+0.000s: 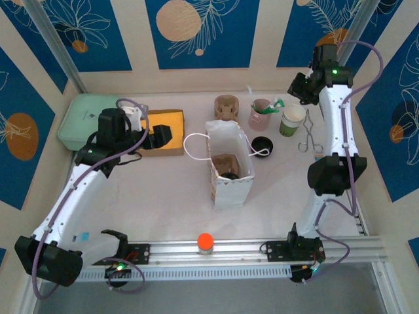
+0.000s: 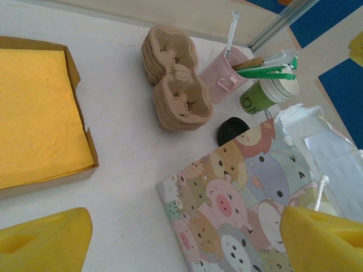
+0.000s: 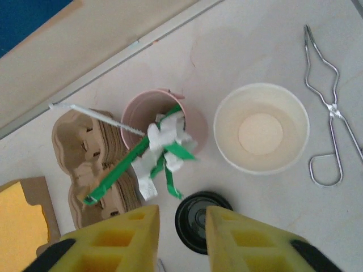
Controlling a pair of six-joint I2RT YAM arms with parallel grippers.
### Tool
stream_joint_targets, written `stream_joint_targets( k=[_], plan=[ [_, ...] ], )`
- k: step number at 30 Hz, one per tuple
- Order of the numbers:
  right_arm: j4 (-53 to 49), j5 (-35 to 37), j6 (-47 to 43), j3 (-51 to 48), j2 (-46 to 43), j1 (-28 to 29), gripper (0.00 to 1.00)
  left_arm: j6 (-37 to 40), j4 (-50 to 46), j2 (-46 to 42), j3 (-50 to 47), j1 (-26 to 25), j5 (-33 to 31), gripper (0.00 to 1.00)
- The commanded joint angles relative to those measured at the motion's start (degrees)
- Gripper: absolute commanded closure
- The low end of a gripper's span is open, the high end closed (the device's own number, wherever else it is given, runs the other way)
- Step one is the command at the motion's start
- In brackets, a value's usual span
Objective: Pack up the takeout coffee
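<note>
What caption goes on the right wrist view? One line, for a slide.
Right gripper hovers over the black lid, beside pink straw cup, lidless cup and tongs.

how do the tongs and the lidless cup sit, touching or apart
Apart. The right wrist view looks straight down on the metal tongs and the lidless cup, and bare table shows between them.

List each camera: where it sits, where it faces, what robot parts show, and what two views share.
Top external: above and behind the bases, looking down at the table; left arm and right arm show.
Left wrist: on its arm, looking down at the patterned bag; left end effector at bottom.
Right wrist: on its arm, looking down at the pink cup; right end effector at bottom.
Shared: both wrist views show the black lid.
</note>
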Motion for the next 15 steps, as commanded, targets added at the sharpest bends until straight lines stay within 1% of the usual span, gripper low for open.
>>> stream_joint_targets(
  k=[1,5,7,15],
  plan=[
    [-6.55,-1.72,-2.37,9.16,6.17,0.33,0.68,-0.24,0.75,-1.38,-0.64,0.69,1.51,0.14],
    [-10.57,-0.92,-4.15,17.98,13.24,1.35,0.69,-0.38,0.59,-1.65,-0.71,0.69,1.64,0.14],
    [-11.90,-0.57,-4.47,20.80,15.82,1.64,0.68,-0.36,0.33,-1.65,-0.70,0.65,1.64,0.14],
    [-10.70,0.04,-6.03,21.62,19.48,2.73,0.68,-0.12,0.24,-1.39,-0.65,0.70,1.40,0.14]
  ],
)
